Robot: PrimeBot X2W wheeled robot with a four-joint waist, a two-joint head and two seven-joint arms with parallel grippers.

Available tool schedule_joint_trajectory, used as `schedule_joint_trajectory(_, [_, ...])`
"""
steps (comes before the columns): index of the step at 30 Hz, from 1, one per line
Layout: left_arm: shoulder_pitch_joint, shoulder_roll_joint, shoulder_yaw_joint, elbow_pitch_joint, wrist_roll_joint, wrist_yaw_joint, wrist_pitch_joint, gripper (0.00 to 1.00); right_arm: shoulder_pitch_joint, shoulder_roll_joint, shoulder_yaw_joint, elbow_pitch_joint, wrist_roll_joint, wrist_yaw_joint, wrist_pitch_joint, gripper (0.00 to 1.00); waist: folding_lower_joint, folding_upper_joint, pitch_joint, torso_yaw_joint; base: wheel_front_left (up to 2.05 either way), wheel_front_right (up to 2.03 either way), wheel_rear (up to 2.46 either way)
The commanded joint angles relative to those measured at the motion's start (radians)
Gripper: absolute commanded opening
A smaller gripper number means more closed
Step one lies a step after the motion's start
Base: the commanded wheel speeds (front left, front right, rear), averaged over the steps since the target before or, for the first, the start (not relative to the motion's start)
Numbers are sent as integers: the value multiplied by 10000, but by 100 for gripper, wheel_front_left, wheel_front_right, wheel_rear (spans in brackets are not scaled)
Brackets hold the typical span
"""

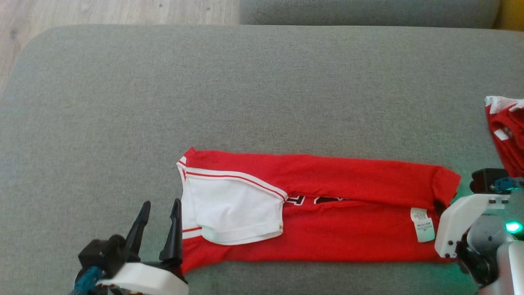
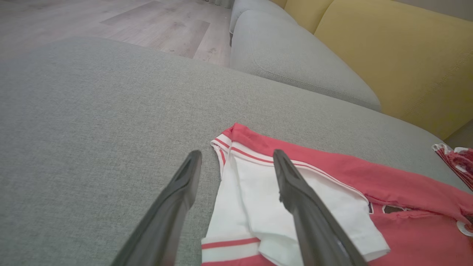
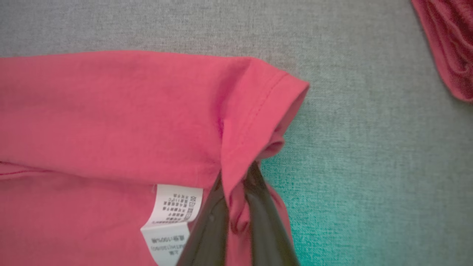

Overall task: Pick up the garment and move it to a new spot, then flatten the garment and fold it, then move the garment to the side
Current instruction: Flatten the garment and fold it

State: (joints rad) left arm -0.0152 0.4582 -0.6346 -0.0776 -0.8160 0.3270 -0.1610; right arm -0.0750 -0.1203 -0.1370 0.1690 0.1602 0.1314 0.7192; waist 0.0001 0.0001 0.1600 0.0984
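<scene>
Shirt [image 1: 327,180] lies folded lengthwise on cushion [image 1: 262,82], centre toward 3 o'clock. Right hand [image 3: 236,179] grasps its hem [image 3: 266,107] at 3 o'clock. Left hand [image 1: 161,207] released, at 8 o'clock by the white sleeve [image 1: 229,209].

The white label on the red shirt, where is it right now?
In the head view the label lies at the right end of the red shirt, just left of the right tool, which pinches the fabric beside it.

Soft daylight; green glow on cushion [image 3: 332,207]; garment [image 3: 111,111] washed pink in wrist views.
</scene>
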Motion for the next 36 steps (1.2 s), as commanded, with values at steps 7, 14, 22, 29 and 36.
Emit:
schedule_joint_trajectory(7, [-401,158,404,-271,106,77,-163,100,-471,-212,-359,-577,110,-7,-633,0,-1,-1,-220,-281,0,0,0])
schedule_joint_trajectory(14, [-415,33,253,-104,60,97,-37,100,-161,-408,-1342,-1345,133,-7,-575,0,-1,-1,-509,-514,0,0,0])
schedule_joint_trajectory(22, [-253,111,273,233,-39,118,-23,100,507,238,-490,-2516,770,-7,-314,0,-1,-1,-946,-439,0,0,0])
schedule_joint_trajectory(29, [-13,364,496,258,-137,220,-106,100,746,605,1509,-3069,1674,-7,-484,0,-1,-1,-1313,44,0,0,0])
schedule_joint_trajectory(36, [78,458,529,57,-163,269,-101,100,199,695,3635,-2652,2955,-7,-1145,0,-1,-1,-1393,655,0,0,0])
